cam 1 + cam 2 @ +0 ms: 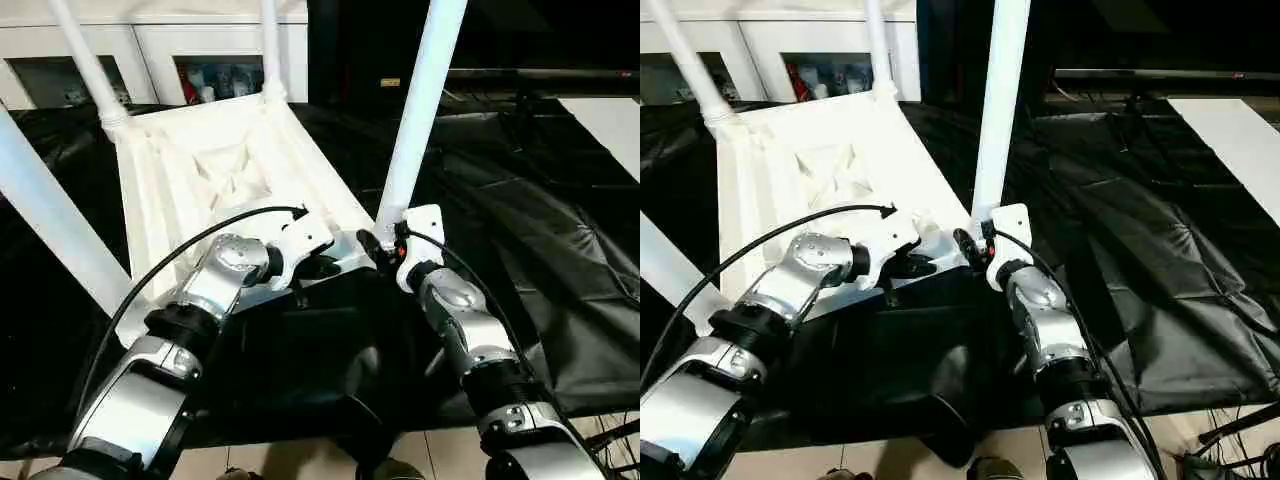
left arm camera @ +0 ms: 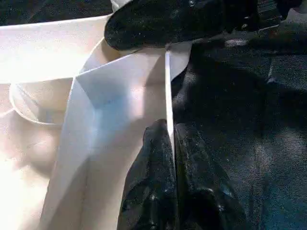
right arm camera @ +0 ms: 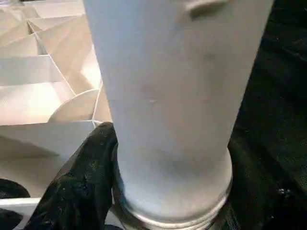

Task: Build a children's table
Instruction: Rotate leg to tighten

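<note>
1. A black sheet (image 1: pixel 560 250) drapes the worktop; on it the tabletop (image 1: pixel 215 165) lies ribs-up (legs already upright at its corners).
2. Left gripper (image 2: pixel 169 139): fingers pinched on the tabletop's near rim.
3. Right gripper (image 1: pixel 385 255): fingers opening around the near-right leg (image 1: pixel 418 110) at its base.
4. This looks like seating that leg; next, probably a release.

Tabletop (image 1: pixel 215 170) — white plastic, underside a pattern of crossing ribs, diagonals within squares. Four legs, all plain white: leg between the right jaws (image 1: pixel 418 110), far legs (image 1: pixel 88 65) and (image 1: pixel 270 45), near left leg (image 1: pixel 50 215). Gripper fingers (image 2: pixel 158 187) black, slightly glossy. Forearms (image 1: pixel 470 330) silver with black joints and black cables. Sheet (image 1: pixel 540 230) beyond the jaws — black, creased, shiny. Cabinet (image 1: pixel 150 50) white.
</note>
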`<state>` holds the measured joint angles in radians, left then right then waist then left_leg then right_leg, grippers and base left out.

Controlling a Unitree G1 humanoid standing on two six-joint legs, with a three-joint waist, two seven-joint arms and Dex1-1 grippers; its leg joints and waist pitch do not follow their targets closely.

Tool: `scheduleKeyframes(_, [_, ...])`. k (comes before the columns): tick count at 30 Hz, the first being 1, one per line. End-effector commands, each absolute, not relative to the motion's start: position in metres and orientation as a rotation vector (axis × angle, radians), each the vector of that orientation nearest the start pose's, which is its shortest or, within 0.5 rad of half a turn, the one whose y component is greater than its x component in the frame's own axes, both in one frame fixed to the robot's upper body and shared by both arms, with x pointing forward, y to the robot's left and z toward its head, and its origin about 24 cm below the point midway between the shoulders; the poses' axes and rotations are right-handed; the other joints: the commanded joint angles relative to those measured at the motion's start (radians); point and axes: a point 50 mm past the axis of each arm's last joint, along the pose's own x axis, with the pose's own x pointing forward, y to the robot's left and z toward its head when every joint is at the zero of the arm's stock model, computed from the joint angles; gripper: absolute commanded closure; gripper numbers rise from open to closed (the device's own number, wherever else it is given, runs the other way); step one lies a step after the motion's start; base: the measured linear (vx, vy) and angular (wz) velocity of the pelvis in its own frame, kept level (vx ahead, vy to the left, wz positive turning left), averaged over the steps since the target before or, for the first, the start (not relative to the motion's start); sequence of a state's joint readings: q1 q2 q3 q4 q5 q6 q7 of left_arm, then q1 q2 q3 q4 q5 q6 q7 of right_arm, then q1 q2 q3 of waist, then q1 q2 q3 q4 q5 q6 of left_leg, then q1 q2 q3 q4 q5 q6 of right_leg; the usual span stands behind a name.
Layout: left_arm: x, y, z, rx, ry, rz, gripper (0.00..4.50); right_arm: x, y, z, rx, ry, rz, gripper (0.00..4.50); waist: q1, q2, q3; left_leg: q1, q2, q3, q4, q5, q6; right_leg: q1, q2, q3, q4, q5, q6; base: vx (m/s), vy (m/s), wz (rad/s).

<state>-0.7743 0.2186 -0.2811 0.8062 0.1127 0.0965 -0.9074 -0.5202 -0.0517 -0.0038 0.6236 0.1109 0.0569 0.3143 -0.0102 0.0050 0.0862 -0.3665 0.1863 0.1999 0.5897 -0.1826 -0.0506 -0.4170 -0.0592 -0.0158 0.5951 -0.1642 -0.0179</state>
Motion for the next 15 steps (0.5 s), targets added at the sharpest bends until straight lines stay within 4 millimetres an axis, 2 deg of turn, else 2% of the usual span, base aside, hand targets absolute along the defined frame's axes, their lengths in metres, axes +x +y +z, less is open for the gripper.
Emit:
scheduleKeyframes(1, [0.355,0.109,0.054,0.475,0.441,-1.003,4.50,0.333,-0.087,0.060,0.105,0.059,0.605,1.02,0.007,-0.007,-0.075,0.007,0.028,-0.016,-0.064,-0.219,0.055,0.051,-0.063,0.033,-0.078,-0.259,-0.225,0.000,0.000,0.00])
scheduleKeyframes(2, [0.356,0.109,0.054,0.476,0.440,-1.005,4.50,0.333,-0.087,0.061,0.104,0.058,0.610,0.99,0.008,-0.013,-0.075,0.005,0.028,-0.016,-0.064,-0.214,0.060,0.053,-0.062,0.032,-0.078,-0.255,-0.224,0.000,0.000,0.00])
scheduleKeyframes(3, [0.356,0.111,0.055,0.482,0.439,-1.013,4.50,0.332,-0.089,0.062,0.095,0.055,0.630,0.91,0.008,-0.017,-0.072,-0.003,0.027,-0.019,-0.066,-0.207,0.065,0.058,-0.065,0.029,-0.076,-0.262,-0.216,0.000,0.000,0.00])
scheduleKeyframes(7, [0.354,0.115,0.059,0.498,0.428,-1.061,4.50,0.329,-0.103,0.065,0.033,0.074,0.722,0.65,0.004,-0.012,-0.072,0.003,0.032,-0.019,-0.066,-0.218,0.066,0.052,-0.064,0.029,-0.078,-0.285,-0.214,0.000,0.000,0.00])
scheduleKeyframes(9, [0.350,0.116,0.060,0.493,0.428,-1.110,4.50,0.325,-0.114,0.066,-0.028,0.085,0.789,0.59,0.004,-0.012,-0.074,0.004,0.032,-0.018,-0.064,-0.211,0.069,0.052,-0.065,0.030,-0.076,-0.271,-0.229,0.000,0.000,0.00])
scheduleKeyframes(13, [0.340,0.120,0.063,0.513,0.416,-1.247,4.50,0.316,-0.133,0.067,-0.111,0.103,0.919,0.59,0.011,-0.016,-0.077,0.003,0.034,-0.015,-0.060,-0.188,0.088,0.056,-0.065,0.031,-0.072,-0.223,-0.247,0.000,0.000,0.00])
scheduleKeyframes(15, [0.333,0.122,0.066,0.515,0.396,-1.355,4.50,0.313,-0.139,0.068,-0.171,0.113,0.973,0.59,0.017,-0.014,-0.078,0.004,0.036,-0.015,-0.060,-0.178,0.090,0.056,-0.067,0.030,-0.069,-0.209,-0.253,0.000,0.000,0.00])
